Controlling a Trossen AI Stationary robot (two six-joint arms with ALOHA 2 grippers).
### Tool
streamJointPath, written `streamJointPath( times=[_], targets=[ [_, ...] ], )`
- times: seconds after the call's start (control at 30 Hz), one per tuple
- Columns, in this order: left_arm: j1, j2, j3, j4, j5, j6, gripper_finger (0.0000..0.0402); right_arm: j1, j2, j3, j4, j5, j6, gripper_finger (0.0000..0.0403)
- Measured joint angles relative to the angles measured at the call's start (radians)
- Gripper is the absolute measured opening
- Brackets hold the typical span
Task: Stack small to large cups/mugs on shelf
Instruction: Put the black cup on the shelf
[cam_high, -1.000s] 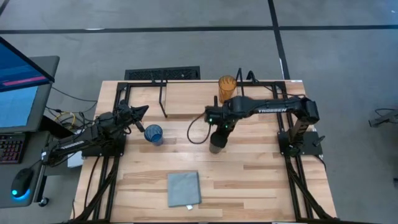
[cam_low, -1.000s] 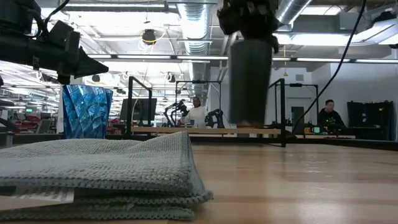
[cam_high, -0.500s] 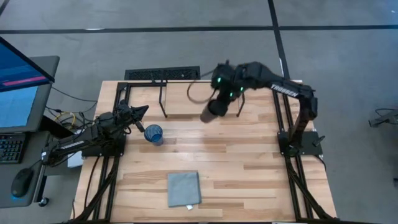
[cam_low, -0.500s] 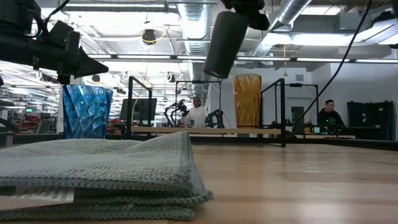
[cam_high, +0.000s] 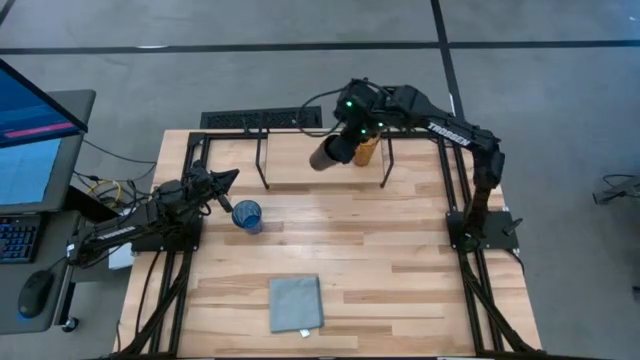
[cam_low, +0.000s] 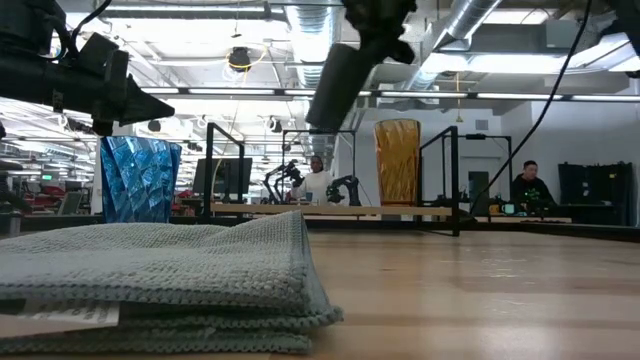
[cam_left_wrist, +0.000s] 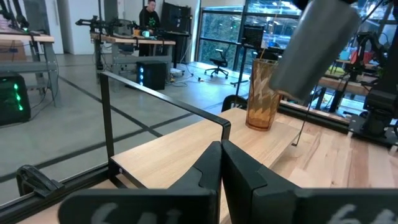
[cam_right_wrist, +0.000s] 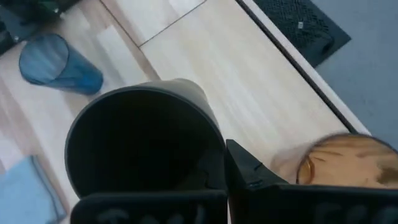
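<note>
My right gripper (cam_high: 347, 138) holds the opaque black tumbler (cam_high: 327, 156) tilted in the air above the light-wood shelf (cam_high: 290, 150), just left of the amber-orange tumbler (cam_high: 367, 150), which stands upright on the shelf. The low view shows the black tumbler (cam_low: 335, 85) high above the shelf board (cam_low: 330, 210), with the amber tumbler (cam_low: 397, 160) behind. The translucent blue tumbler (cam_high: 246, 216) stands on the table in front of the shelf. My left gripper (cam_high: 232, 176) is shut and empty, just left of the blue tumbler; its fingers (cam_left_wrist: 221, 155) are closed together. My right gripper holds the black tumbler at its rim (cam_right_wrist: 217, 146). One finger (cam_right_wrist: 249, 168) lies on the outside of the wall; the other does not show against the dark inside. The tumbler is lifted clear and tilted, its mouth toward the gripper and its base slanting down toward the table's left.
A folded grey-blue cloth (cam_high: 296, 303) lies near the table's front edge. The shelf's thin black legs (cam_high: 264, 160) stand at the back of the table. A monitor and a desk stand off the table's left side. People sit in the room beyond the table.
My right gripper has carried the black tumbler from low over the table's middle up and toward the far edge, to above the shelf beside the amber tumbler. The tumbler has tipped from upright to slanting.
</note>
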Motion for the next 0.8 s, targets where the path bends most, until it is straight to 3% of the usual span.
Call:
streamJointPath(
  times=[0.53,0.8],
  targets=[
    [-0.001,0.006,0.0,0.0,0.0,0.003,0.0,-0.012,0.132,0.002,-0.021,0.127,-0.047,0.0007],
    [-0.001,0.006,0.0,0.0,0.001,0.003,0.0,0.013,0.163,0.0,-0.022,0.13,-0.08,0.0007]
  ],
)
